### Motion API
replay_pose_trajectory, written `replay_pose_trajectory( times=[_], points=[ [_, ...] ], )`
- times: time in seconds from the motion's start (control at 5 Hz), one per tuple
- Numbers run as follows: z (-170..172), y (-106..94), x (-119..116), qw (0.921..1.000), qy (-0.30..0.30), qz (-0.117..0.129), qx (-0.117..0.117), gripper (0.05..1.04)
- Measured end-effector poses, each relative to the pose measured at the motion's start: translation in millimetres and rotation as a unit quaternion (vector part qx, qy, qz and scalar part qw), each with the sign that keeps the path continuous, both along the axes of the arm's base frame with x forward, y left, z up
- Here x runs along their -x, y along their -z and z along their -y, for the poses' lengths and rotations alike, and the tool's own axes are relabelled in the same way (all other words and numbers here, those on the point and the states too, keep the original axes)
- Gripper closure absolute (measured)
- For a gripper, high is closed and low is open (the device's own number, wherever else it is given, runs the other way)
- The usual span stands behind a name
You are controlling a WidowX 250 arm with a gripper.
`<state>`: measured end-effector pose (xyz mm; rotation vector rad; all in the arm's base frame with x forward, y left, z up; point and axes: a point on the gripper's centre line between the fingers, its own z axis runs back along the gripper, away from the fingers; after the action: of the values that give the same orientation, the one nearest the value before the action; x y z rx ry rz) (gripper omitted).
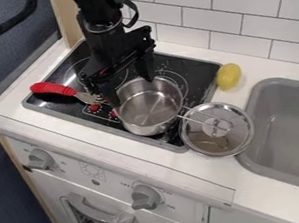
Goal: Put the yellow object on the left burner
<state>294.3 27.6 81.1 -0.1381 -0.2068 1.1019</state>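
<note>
My gripper (130, 84) hangs over the stove at the pot's upper left rim, its two fingers spread wide apart. One finger is by the pot's left side and the other over its back rim; whether either touches the metal, I cannot tell. A yellow oval object (229, 76) lies on the white counter beside the stove's right edge, well to the right of the gripper. The left burner (81, 69) is a ring on the black stove top (58, 101), partly hidden behind the arm.
A silver pot (149, 108) stands on the stove's right part. Its handle side meets a round metal lid (217, 129) at the stove's front right corner. A red-handled utensil (54, 88) lies at the left. The grey sink (284, 119) is at the right, a tiled wall (236, 16) behind.
</note>
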Motion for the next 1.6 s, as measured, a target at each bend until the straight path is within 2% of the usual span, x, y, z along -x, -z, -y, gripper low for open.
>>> replay_pose_trajectory(
  times=[0.2,0.4,0.6,0.8,1.0,1.2,1.4,1.6],
  points=[
    [0.3,8.6,2.9,0.9998,0.000,-0.020,-0.002,0.083],
    [13.6,-8.2,-18.6,0.9963,0.030,-0.038,-0.071,0.083],
    [22.3,-18.5,-31.2,0.9958,0.040,-0.032,-0.076,0.083],
    [43.2,-18.4,-52.0,0.9944,0.082,-0.023,-0.062,0.083],
    [61.4,-3.0,-76.0,0.9897,0.136,-0.028,-0.036,0.083],
    [69.6,13.4,-92.5,0.9828,0.178,-0.041,-0.025,0.083],
    [83.8,33.7,-106.6,0.9724,0.227,-0.054,-0.016,0.083],
    [100.4,46.8,-120.3,0.9634,0.263,-0.052,-0.003,0.083]
  ],
)
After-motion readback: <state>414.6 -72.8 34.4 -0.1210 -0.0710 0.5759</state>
